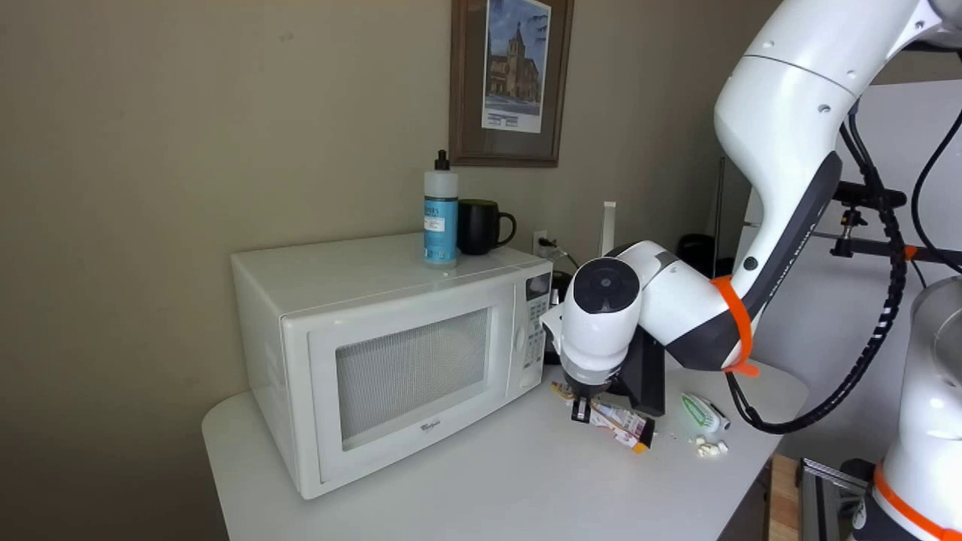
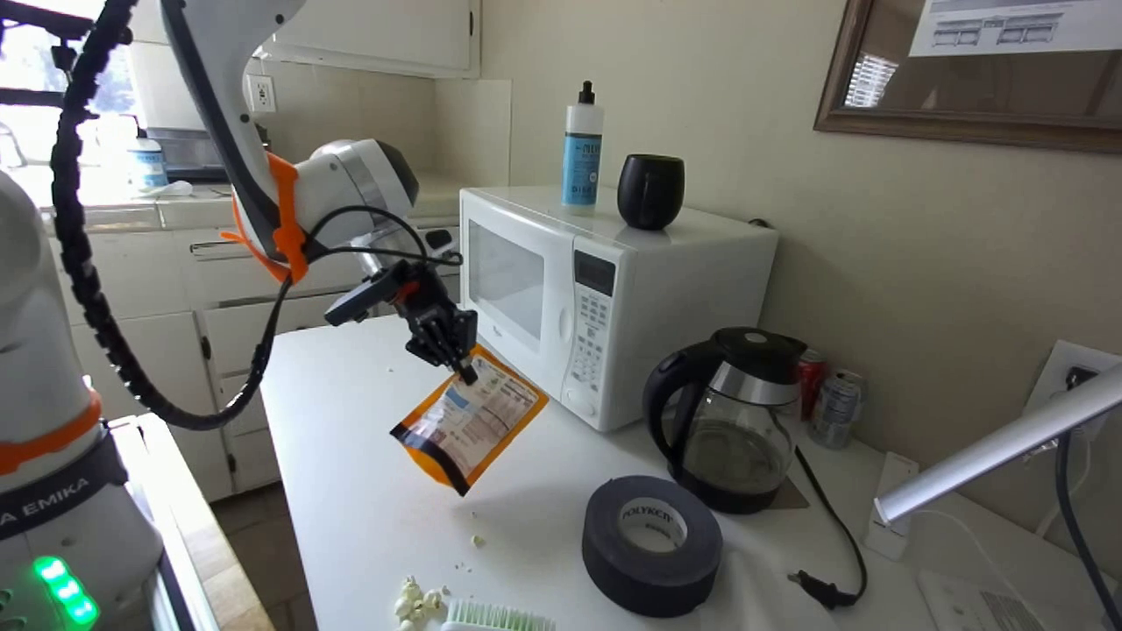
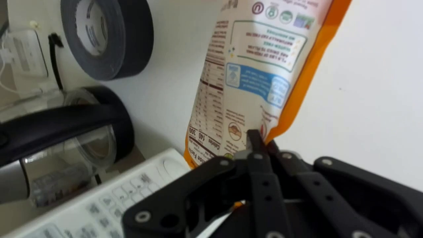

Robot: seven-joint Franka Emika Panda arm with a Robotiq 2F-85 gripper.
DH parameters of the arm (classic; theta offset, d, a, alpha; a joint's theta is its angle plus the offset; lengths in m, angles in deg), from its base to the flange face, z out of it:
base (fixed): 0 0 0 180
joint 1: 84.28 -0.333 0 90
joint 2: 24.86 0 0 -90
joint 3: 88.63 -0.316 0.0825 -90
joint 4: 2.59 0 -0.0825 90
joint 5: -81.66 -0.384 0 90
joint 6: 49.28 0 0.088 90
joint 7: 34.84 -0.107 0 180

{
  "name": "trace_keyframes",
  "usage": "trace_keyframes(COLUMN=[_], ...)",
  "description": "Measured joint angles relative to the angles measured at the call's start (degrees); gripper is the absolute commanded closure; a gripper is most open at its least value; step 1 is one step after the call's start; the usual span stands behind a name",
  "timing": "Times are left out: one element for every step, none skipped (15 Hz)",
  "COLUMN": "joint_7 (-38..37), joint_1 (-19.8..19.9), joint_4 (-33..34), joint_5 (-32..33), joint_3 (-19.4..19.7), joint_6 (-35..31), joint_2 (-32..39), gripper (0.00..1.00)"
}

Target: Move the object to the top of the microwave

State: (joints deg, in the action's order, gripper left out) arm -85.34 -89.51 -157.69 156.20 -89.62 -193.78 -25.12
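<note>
The snack packet [image 2: 478, 416], orange-edged with a white printed panel, is pinched near one edge by my gripper [image 2: 467, 372]. The packet also shows in an exterior view [image 1: 622, 422] and in the wrist view [image 3: 244, 82]. My gripper [image 1: 581, 409] is shut on it; in the wrist view the fingertips [image 3: 261, 140] close over its orange edge. The packet tilts over the white table in front of the microwave's control-panel end; whether its low corner touches the table I cannot tell. The white microwave [image 1: 331, 274] also shows in an exterior view [image 2: 692, 280], higher than the gripper.
A blue-labelled bottle [image 1: 440, 225] and a black mug [image 2: 650, 191] stand on the microwave's top. Beside the microwave are a glass kettle [image 2: 736, 438], a black tape roll [image 2: 649, 548] and cans [image 2: 837, 407]. A green-and-white brush [image 2: 495, 616] and crumbs [image 2: 416, 603] lie on the table [image 2: 351, 394].
</note>
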Motion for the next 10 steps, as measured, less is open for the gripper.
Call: trace_keyframes(joint_7=[0.7,1.5,1.9,2.1,2.3,2.4,2.4,2.4,2.4,2.4], joint_1=[-0.6,-1.2,-1.8,-2.2,-2.3,-2.3,-2.3,-2.3,-2.3,-2.4], joint_4=[-0.4,-0.6,-0.7,-0.9,-1.0,-1.1,-1.1,-1.1,-0.9,-0.6], joint_5=[0.4,0.8,1.0,1.1,1.2,1.3,1.5,1.4,1.8,2.7], joint_3=[-1.5,-2.9,-3.9,-4.5,-4.6,-4.6,-4.6,-4.6,-4.7,-5.1], joint_6=[0.0,0.2,0.5,0.7,0.8,0.8,0.8,0.8,0.2,-0.9], joint_2=[-1.5,-2.7,-3.7,-4.3,-4.6,-4.6,-4.6,-4.6,-4.6,-4.5], gripper=[0.99,0.99,0.99,0.99,0.99,1.0,1.0,1.0,1.0,1.0])
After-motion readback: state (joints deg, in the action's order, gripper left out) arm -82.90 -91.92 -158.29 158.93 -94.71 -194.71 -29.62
